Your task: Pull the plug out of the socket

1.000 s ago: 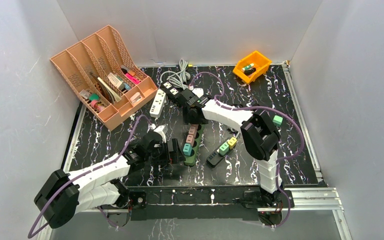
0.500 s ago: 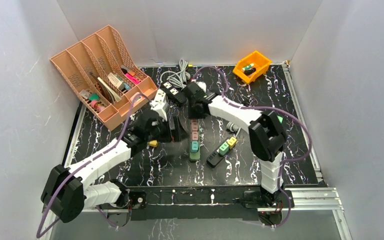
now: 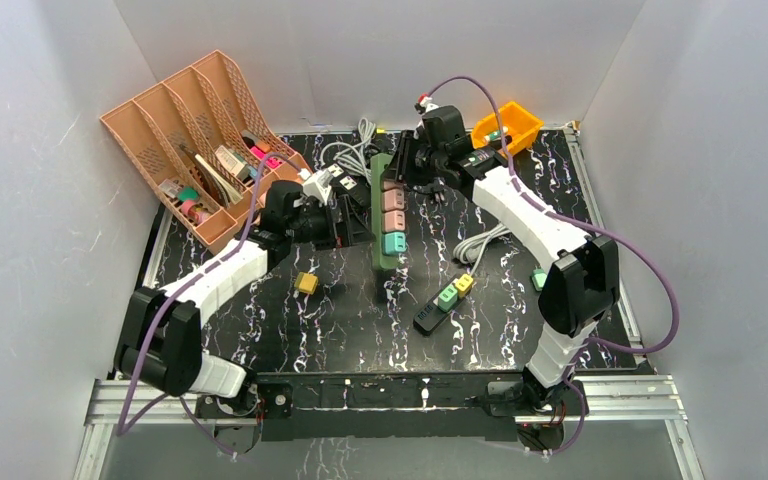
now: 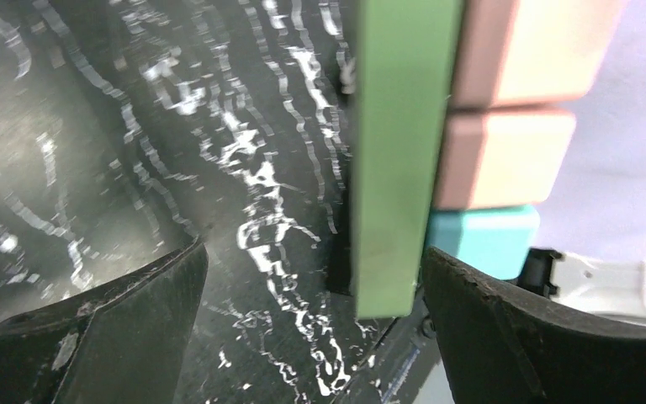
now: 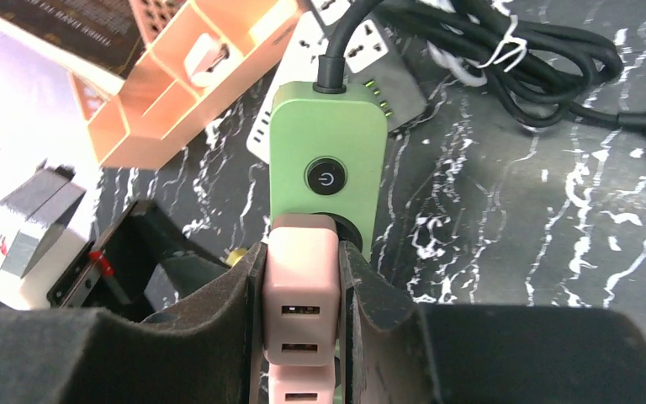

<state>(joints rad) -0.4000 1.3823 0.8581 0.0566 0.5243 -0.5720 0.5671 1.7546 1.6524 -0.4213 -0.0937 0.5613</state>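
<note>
left gripper — fingers spread wide | right gripper — fingers clamped, arm outstretched

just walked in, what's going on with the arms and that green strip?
The right gripper is shut on the pink plug next to the power button of the green power strip; the plug is still seated in its socket. The left gripper is open, its fingers just to the left of the strip near the teal plug, not clamped on it.
</note>
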